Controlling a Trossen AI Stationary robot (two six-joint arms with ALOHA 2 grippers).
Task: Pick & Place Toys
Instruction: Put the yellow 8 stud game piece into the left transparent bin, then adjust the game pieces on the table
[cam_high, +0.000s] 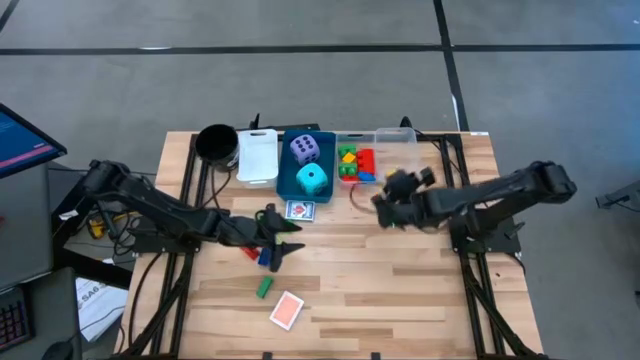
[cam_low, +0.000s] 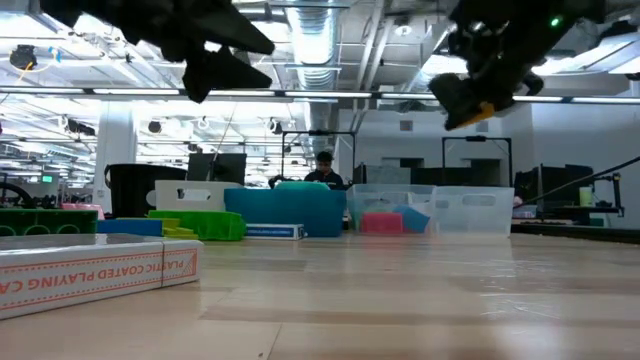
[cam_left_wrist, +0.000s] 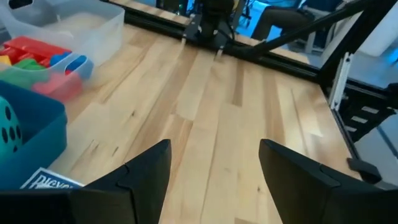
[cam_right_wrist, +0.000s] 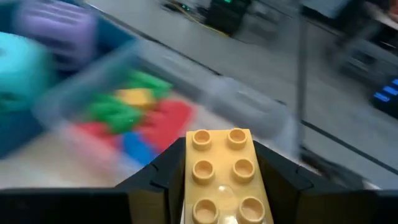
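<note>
Both arms hang raised; right tool (cam_right_wrist: 221, 186) clamps a yellow brick (cam_right_wrist: 225, 177).

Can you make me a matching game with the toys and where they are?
Things:
1. yellow brick
2. purple die
3. green brick
4. red, green and yellow bricks

Places:
A. lying loose on the wooden table
B. in the blue bin, next to the cyan die
C. between the fingers of the right gripper
D. in the clear bin

Pairs: 1-C, 2-B, 3-A, 4-D
</note>
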